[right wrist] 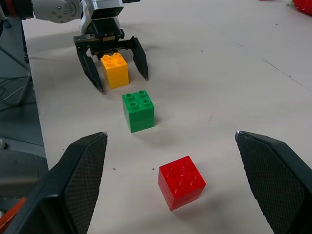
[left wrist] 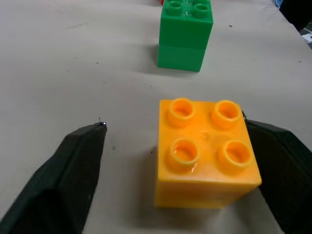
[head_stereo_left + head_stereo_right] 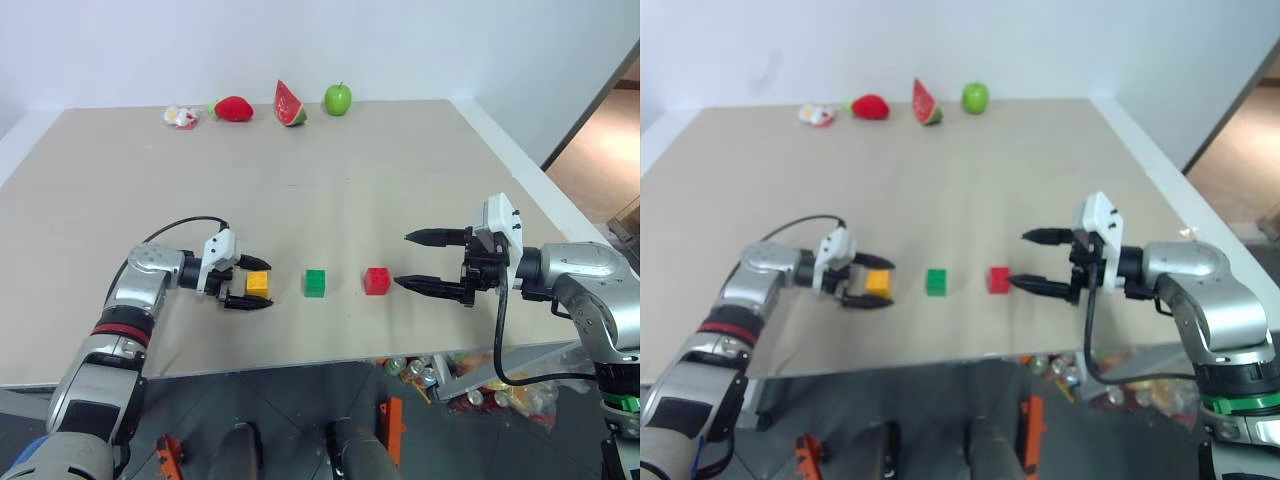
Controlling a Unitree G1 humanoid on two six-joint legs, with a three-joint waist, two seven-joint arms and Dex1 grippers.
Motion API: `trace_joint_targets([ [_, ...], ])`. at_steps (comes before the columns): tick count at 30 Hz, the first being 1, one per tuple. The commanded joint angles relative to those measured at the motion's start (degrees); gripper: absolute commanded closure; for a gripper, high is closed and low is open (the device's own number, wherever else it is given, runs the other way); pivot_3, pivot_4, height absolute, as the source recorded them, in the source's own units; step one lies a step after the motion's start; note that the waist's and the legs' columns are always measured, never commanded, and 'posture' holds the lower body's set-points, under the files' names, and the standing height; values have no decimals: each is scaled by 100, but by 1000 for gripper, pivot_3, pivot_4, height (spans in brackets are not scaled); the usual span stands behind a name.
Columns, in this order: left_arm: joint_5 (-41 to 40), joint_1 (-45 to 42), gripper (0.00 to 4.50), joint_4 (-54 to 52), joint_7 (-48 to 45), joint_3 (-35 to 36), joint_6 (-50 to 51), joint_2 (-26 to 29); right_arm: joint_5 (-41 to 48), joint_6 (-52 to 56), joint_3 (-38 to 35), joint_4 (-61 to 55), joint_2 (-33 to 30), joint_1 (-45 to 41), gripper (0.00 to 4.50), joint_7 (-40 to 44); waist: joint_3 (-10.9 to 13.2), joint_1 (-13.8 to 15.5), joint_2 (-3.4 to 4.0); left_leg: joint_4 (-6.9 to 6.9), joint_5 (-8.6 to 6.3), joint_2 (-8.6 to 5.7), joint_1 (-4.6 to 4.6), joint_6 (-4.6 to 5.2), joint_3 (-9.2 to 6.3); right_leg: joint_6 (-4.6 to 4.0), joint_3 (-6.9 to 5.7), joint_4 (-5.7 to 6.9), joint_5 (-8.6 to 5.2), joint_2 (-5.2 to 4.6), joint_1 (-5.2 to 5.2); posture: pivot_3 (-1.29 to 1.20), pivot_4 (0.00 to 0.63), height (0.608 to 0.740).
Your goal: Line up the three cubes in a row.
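- Left gripper (image 3: 254, 283) lies low over the worktop (image 3: 300, 200) in the left eye view, near its front edge toward the left side, its fingers spread with the yellow cube (image 3: 258, 283) between them.
- Next along that front strip stand the green cube (image 3: 316, 282) and the red cube (image 3: 377, 280), apart from one another, so the three form a row parallel to the front edge.
- Right gripper (image 3: 432, 262) hangs just beyond the red cube toward the worktop's right edge, wide apart and holding nothing.
- Along the far edge sit a strawberry (image 3: 233, 108), a watermelon slice (image 3: 289, 104), a green apple (image 3: 338, 99) and a small pale wrapped item (image 3: 181, 117).
- Seen in the left wrist view, the yellow cube rests studs-up on the worktop; one finger (image 2: 73, 170) stands clear of it with bare worktop between, the other finger (image 2: 282, 165) is at or just beside its opposite face, and whether it touches cannot be told.
- Beyond it stands the green cube, well apart.
- From the right wrist view, that gripper's two fingers stand wide on either side, with the red cube nearest, then green, then yellow framed by the left gripper's spread fingers.
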Motion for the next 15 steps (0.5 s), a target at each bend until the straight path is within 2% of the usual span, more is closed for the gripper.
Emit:
trace_joint_targets([
  [1, -259, 179, 218, -623, 29, 339, 257, 366, 118, 8, -183, -165, -114, -10, 130, 53, 0, -4, 0, 0, 0, 0, 0, 0, 0, 0, 0, 0, 0, 0, -1, 0, 150, 740],
  [9, -1272, 1569, 218, -3324, -22, 836, 2581, 1546, 224, 11, -284, -113, -306, 49, 130, 267, 0, -13, 1, -15, -1, 4, 4, -1, 2, -4, -2, 1, -8, -2, -3, 0, 150, 740],
  [12, -2072, 2295, 218, -4350, 30, 1360, 4081, 2229, 202, -48, -248, 39, -372, -104, 130, 410, 1, -17, 0, -13, -1, 7, 5, -1, 1, -6, -4, 1, -9, -3, -3, 0, 150, 740],
  [15, -2503, 2667, 218, -4694, 445, 1893, 4748, 2445, 149, -111, -179, 196, -373, -241, 130, 475, 2, -19, 0, -12, -1, 7, 13, -1, 5, -9, -4, 0, -9, -8, -4, 0, 150, 740],
])
